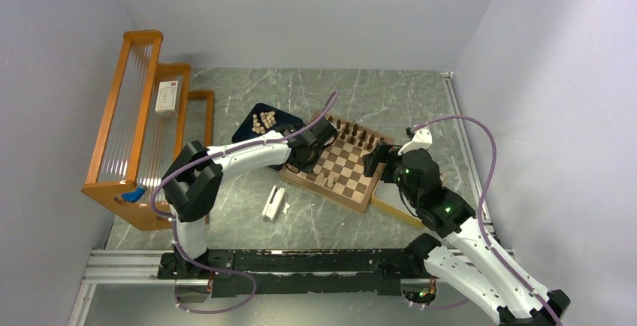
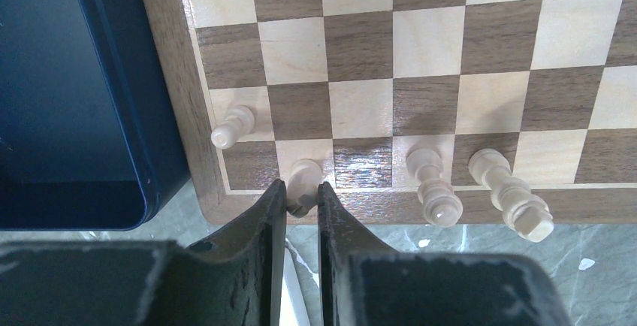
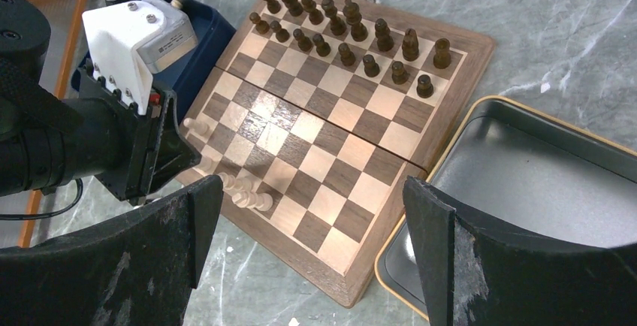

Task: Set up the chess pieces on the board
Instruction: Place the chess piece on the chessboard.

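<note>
Dark brown pieces (image 3: 345,40): look done. They stand in two full-looking rows along the far side of the board (image 3: 315,157).

Pale tan pieces (image 2: 466,187): barely started. Your left wrist view shows four at the board's near-left corner:
- Two stand side by side in the edge row.
- One pawn-like piece (image 2: 234,125) is on the second row, in the corner column.
- One pale piece (image 2: 304,178) is over an edge-row square next to the corner, pinched between your left jaws. I can't tell if its base is seated or just above the wood.

The corner square shows bare, and so does the rest of the pale side's two rows. The middle of the board is bare too.

The board sits mid-bench (image 1: 375,93), turned at an angle. The dark blue tray (image 2: 75,116) lies just beside its left corner. A cluster of pale spares (image 1: 263,121) sits in that tray, so most of the pale set is yet to be moved.

Your right jaws are spread wide and hold nothing. They hover over the board's near-right part, just beside the yellow-rimmed tray (image 3: 526,153).

My judgement is that you're a bit past halfway. One colour is finished, and the other needs many more tray-to-board trips with the left arm. This placement isn't finished until the left jaws let go with the piece upright.
</note>
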